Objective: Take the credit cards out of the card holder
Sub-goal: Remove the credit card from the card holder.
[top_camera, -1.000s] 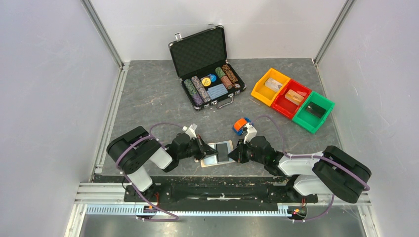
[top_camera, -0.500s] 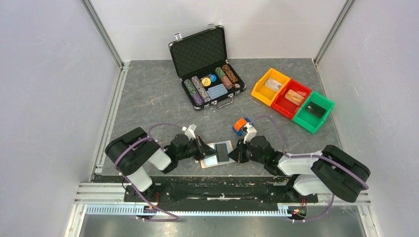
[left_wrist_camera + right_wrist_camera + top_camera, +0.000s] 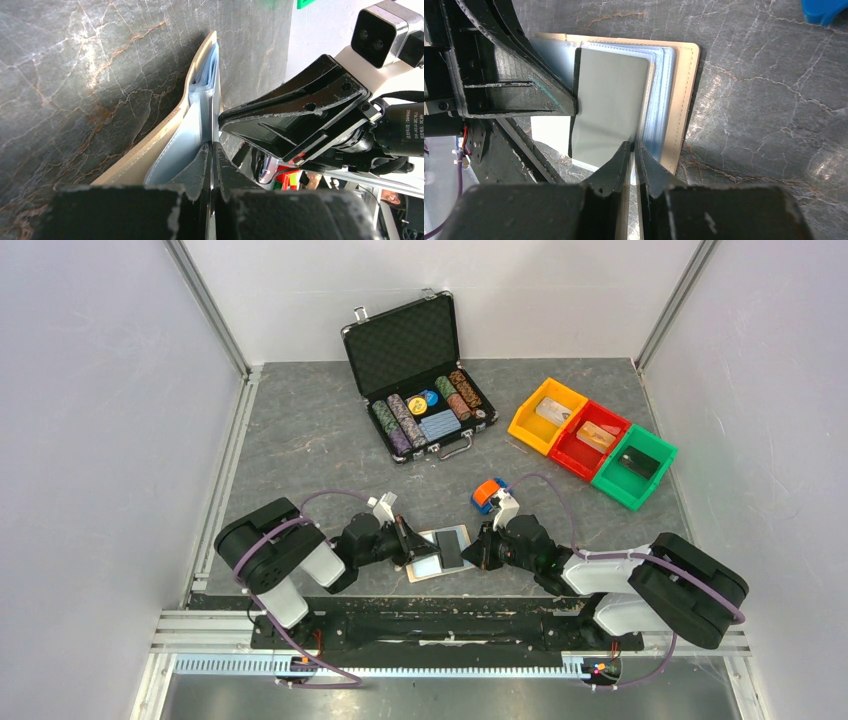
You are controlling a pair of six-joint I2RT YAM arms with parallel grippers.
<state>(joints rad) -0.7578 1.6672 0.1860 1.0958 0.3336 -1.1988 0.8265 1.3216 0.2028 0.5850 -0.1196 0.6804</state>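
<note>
Card holder [image 3: 427,562]: open flat on desk [image 3: 320,440]
Left hand [image 3: 212,146]: pinched shut on its left leaf
Right hand [image 3: 634,145]: pinching credit card [image 3: 609,100] corner
Risk: thin grip slips — holder drags along

- Your surface [image 3: 774,100] looks like grey stone with rusty veins, smooth and faintly glossy.
- The card holder [image 3: 686,100] is tan and leather-like, stitched along its edge; its pale blue sleeves shine like plastic.
- The credit card [image 3: 611,100] is smooth, grey, softly glossy.
- The right fingers [image 3: 606,172] are matt black plastic, scuffed.
</note>
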